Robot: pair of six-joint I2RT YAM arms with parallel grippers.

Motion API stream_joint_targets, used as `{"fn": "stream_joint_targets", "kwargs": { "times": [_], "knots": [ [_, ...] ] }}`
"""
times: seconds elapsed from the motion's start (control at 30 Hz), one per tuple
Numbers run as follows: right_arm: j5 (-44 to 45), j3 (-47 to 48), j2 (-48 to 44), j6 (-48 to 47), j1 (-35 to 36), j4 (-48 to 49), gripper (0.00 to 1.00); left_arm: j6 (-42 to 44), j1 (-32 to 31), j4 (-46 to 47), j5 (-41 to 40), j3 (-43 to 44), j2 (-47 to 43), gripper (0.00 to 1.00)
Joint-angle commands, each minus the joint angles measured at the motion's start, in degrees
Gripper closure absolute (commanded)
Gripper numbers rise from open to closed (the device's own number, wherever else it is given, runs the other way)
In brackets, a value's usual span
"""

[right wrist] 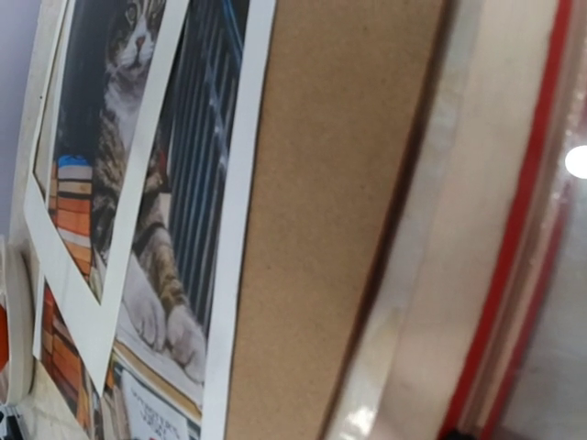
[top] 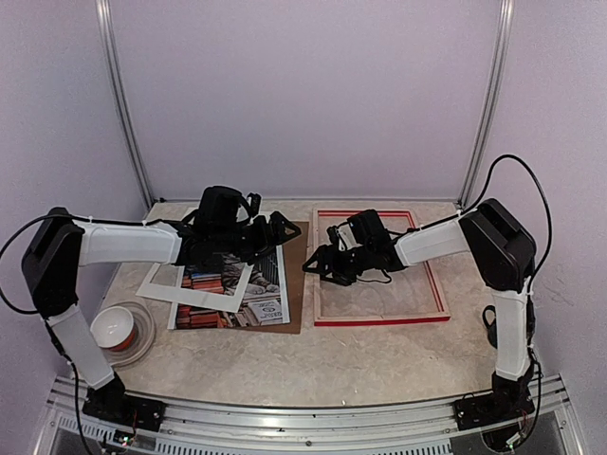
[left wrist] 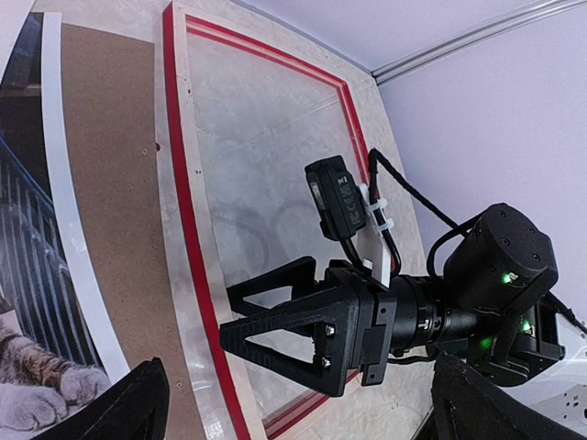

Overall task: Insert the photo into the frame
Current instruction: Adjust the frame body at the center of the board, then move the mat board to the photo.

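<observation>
Top external view: found the photo [top: 267, 286] flat on the brown board [top: 296, 284], just left of the frame [top: 379, 320], under a white mat [top: 180, 289] lying askew. Saw the left fingers [top: 283, 230] spread wide, gripping nothing, over the photo's far right corner; judged that arm the nearer. Saw the right fingers [top: 321, 267] partly parted, also bare, above the frame's left rail, with the photo off to their left. Could not tell the photo's long axis, its far end hidden by the arm. Found nothing inside the frame but glass. Noted a bowl [top: 119, 327] on the surface near the left base; could not tell its contents.
</observation>
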Motion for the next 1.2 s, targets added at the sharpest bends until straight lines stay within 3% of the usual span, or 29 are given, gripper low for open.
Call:
{"fn": "stream_joint_targets", "kwargs": {
  "times": [0.0,0.23,0.53,0.7,1.17],
  "knots": [
    [1.4,0.0,0.3,-1.2,1.0,-3.1,0.28,0.7,1.1,0.7,-0.5,-1.0,-0.1,0.01],
    [6.1,0.2,-6.3,-5.0,0.9,-8.6,0.27,2.4,4.7,-3.2,-3.0,-1.0,-1.6,0.01],
    [9.9,-1.6,-19.1,-9.5,1.0,-12.4,0.26,10.0,7.8,-21.1,-17.9,6.3,1.8,0.01],
    [10.9,-4.1,-23.3,-9.9,1.0,-12.7,0.26,11.4,8.6,-28.3,-22.2,9.7,5.4,0.01],
    [9.5,-7.0,-23.6,-10.7,1.8,-11.1,0.26,10.2,26.5,-27.2,-14.0,9.6,1.5,0.01]
  ]
}}
